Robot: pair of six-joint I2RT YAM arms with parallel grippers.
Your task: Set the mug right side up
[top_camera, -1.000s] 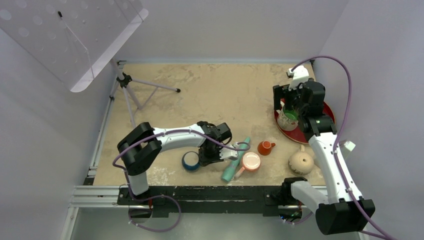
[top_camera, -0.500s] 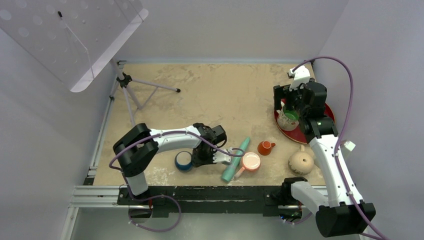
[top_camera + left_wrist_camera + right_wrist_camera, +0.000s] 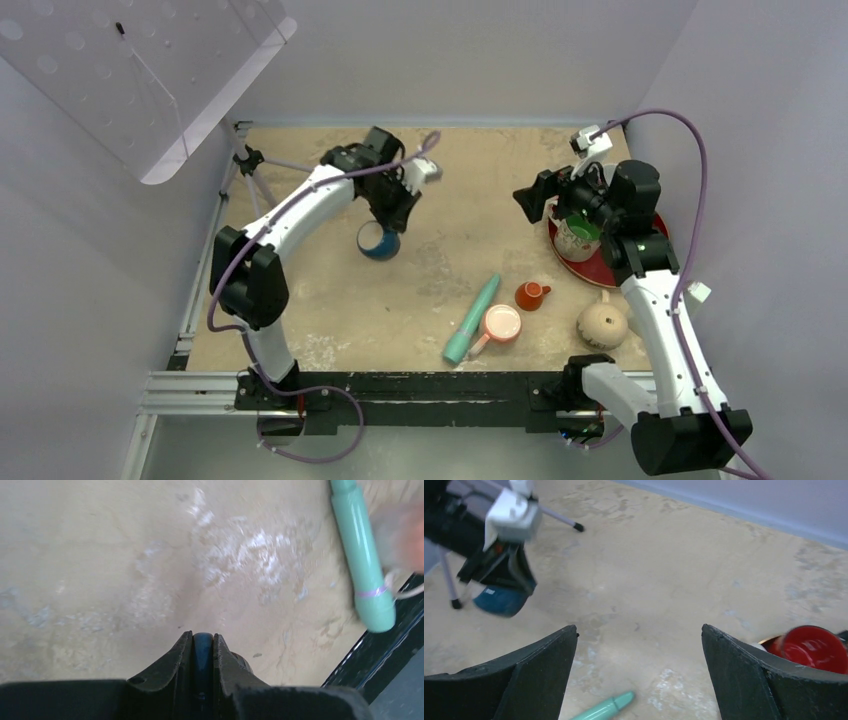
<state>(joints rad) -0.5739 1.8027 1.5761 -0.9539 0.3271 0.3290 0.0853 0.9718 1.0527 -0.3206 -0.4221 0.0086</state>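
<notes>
- The mug (image 3: 603, 323) is the blue one, held above the table in the left gripper.
- From above I see its pale opening facing left and up, with the mug tilted in the gripper: the turn is not done.
- The left gripper (image 3: 203, 636) is clenched on the rim of the blue mug (image 3: 380, 242), held over the far middle of the table, so it is busy with the turn.
- The right gripper (image 3: 639, 630) is spread wide with nothing in it, up near the plate (image 3: 590, 272).
- Still left: finish turning the mug, set it down.
</notes>
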